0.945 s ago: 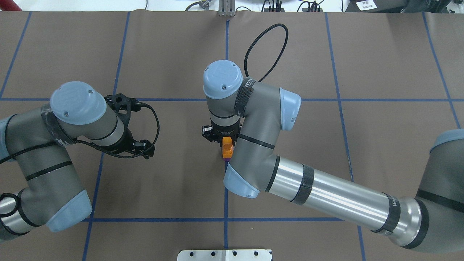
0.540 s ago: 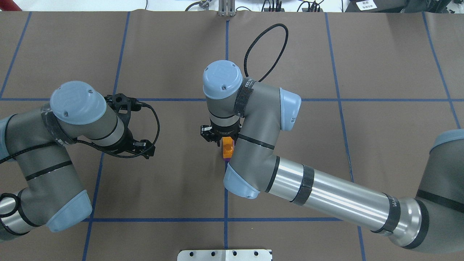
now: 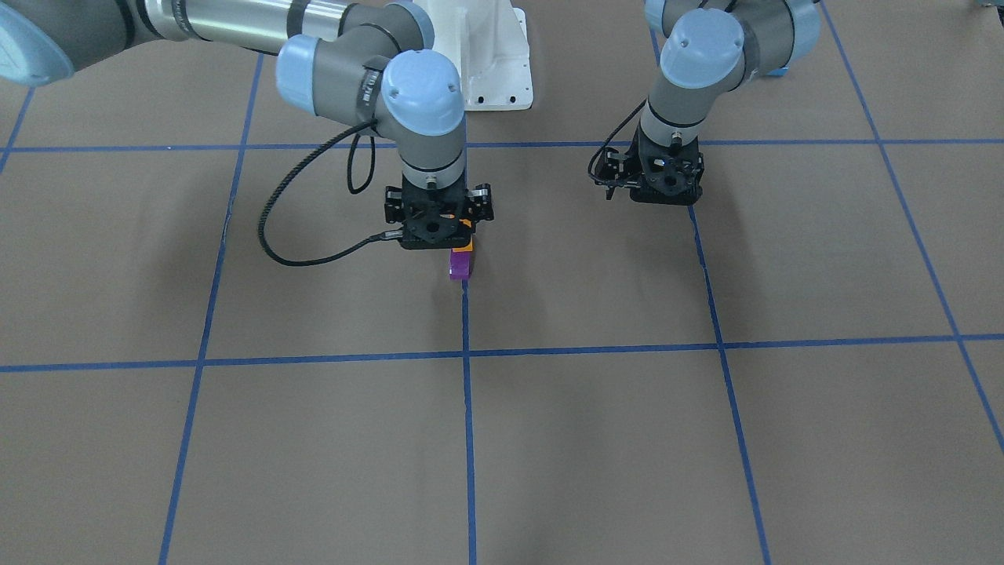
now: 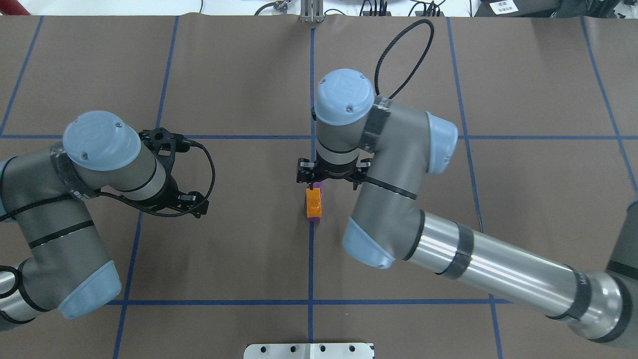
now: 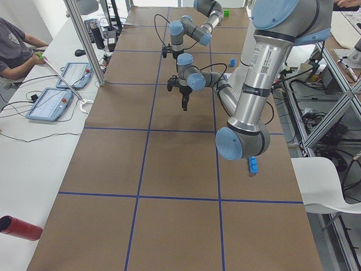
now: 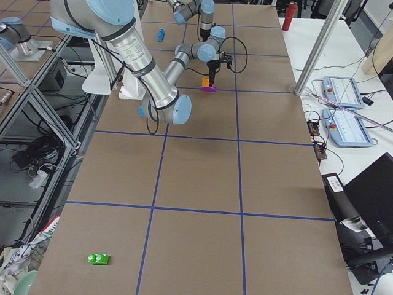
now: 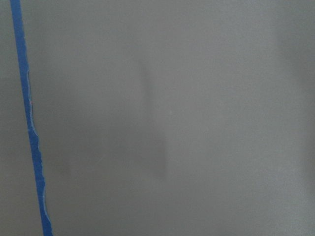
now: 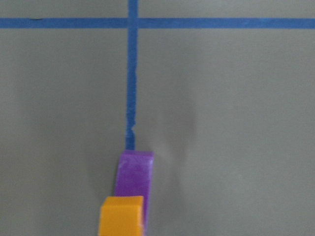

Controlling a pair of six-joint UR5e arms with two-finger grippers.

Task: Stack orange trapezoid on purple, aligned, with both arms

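The orange trapezoid (image 4: 313,204) sits on the purple block (image 3: 460,265) on the centre tape line; it also shows in the front view (image 3: 464,246). In the right wrist view the orange trapezoid (image 8: 121,215) is at the bottom edge with the purple block (image 8: 134,172) under and beyond it. My right gripper (image 4: 325,182) hangs just past the stack's far end, off to one side, and looks open and empty. My left gripper (image 3: 657,193) is low over bare table, well apart from the stack. It is empty, but I cannot tell whether its fingers are open or closed.
A long blue brick (image 5: 252,165) and a small blue block (image 5: 232,62) lie along the robot's side of the table. A green block (image 6: 98,259) lies far off near the right end. The white base plate (image 4: 309,350) is at the near edge.
My right arm has let go and lifted a little off the top of the stack. The orange trapezoid stays in place on the purple block. The left arm has barely moved.
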